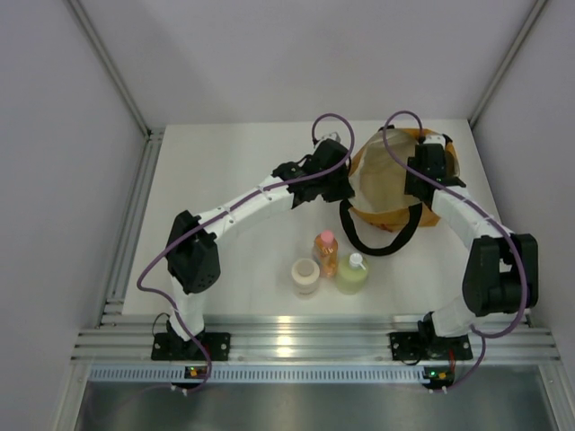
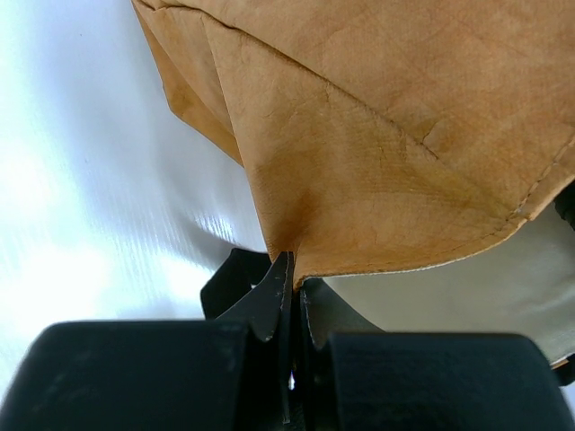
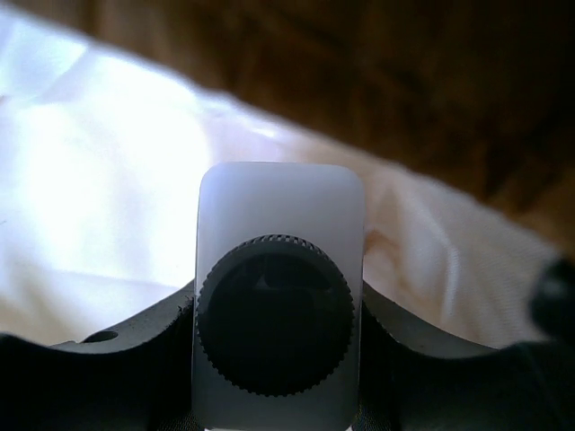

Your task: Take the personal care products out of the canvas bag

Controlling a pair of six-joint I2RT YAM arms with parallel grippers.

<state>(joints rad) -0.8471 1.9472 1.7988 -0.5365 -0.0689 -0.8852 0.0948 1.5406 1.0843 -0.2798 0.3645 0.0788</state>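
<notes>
The tan canvas bag [image 1: 395, 184] lies open at the table's back right, cream lining up, a black handle [image 1: 377, 235] looped toward the front. My left gripper [image 1: 346, 184] is shut on the bag's left rim [image 2: 359, 197]. My right gripper [image 1: 427, 175] is inside the bag's right part, shut on the whitish squarish bottle with black cap [image 3: 278, 296], its fingers [image 3: 135, 350] on either side. The cream round jar [image 1: 305, 275], the orange bottle with pink cap [image 1: 326, 253] and the pale yellow-green bottle with white cap [image 1: 352, 273] stand on the table near the front.
Grey walls close in the table on the left, right and back. A metal rail [image 1: 287, 346] runs along the front edge by the arm bases.
</notes>
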